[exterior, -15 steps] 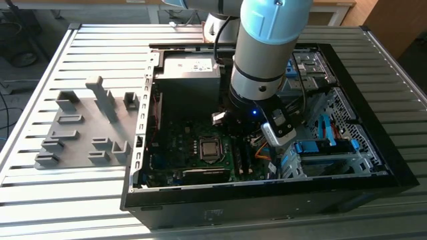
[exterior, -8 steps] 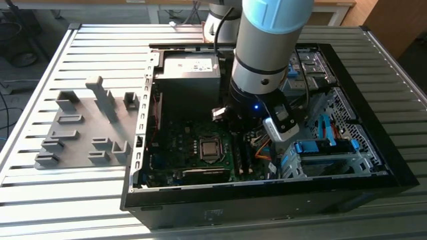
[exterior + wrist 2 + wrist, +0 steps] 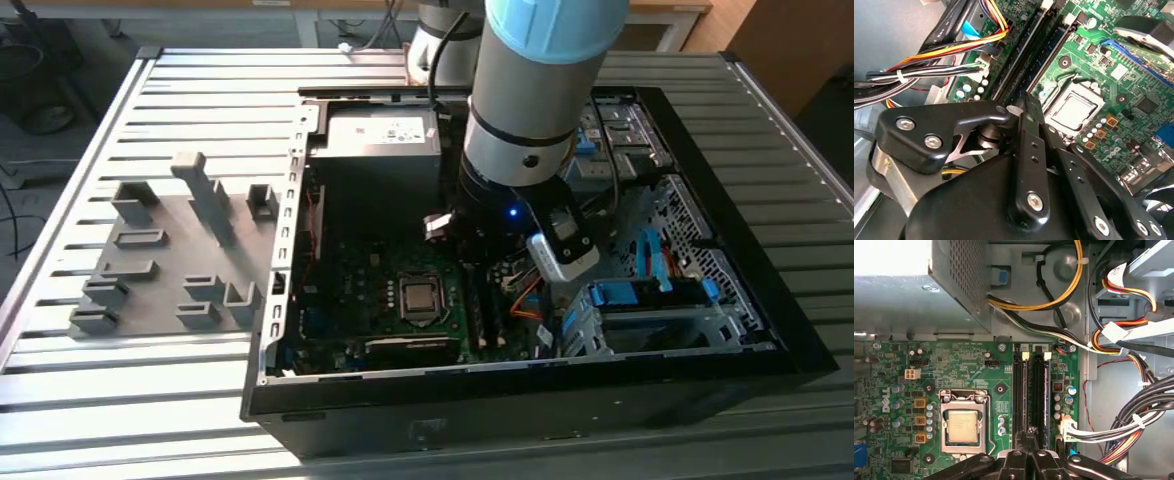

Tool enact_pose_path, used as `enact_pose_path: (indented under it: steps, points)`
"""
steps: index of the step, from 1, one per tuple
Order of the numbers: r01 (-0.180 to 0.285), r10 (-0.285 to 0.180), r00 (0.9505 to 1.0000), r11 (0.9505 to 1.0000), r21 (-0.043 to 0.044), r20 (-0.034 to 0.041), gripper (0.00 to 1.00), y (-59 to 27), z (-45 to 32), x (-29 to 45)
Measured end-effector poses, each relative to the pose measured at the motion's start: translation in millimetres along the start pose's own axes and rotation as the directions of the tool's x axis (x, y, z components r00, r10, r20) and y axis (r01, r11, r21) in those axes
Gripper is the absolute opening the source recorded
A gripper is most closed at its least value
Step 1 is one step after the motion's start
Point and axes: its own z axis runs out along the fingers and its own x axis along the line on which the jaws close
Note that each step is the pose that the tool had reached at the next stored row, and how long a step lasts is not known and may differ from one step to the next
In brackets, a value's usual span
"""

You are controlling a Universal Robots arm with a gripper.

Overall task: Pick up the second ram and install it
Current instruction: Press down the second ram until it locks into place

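My gripper [image 3: 1030, 436] hangs low inside the open computer case [image 3: 747, 330], over the two long memory slots [image 3: 1032, 395] beside the processor socket [image 3: 963, 425]. Its black fingers [image 3: 1026, 120] are shut together and I see nothing between them. Thin dark sticks seem to stand edge-on in both slots [image 3: 1046, 50], one with a bluish edge. Which of them is the second ram I cannot tell. In the exterior view the gripper [image 3: 483, 268] sits just above the motherboard [image 3: 360, 290].
Bundles of coloured cables [image 3: 1134, 425] run close beside the slots. The grey power supply box [image 3: 380, 150] fills the case's far end, and a drive cage with blue clips [image 3: 654, 300] stands on the exterior view's right. A grey slotted holder [image 3: 174, 250] lies on the table outside the case.
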Motion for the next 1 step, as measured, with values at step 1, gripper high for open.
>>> enact_pose_path:
  steps: [1]
  points:
    - [0.0,0.0,1.0,1.0,0.0,0.0,0.11,0.0,0.0,0.0]
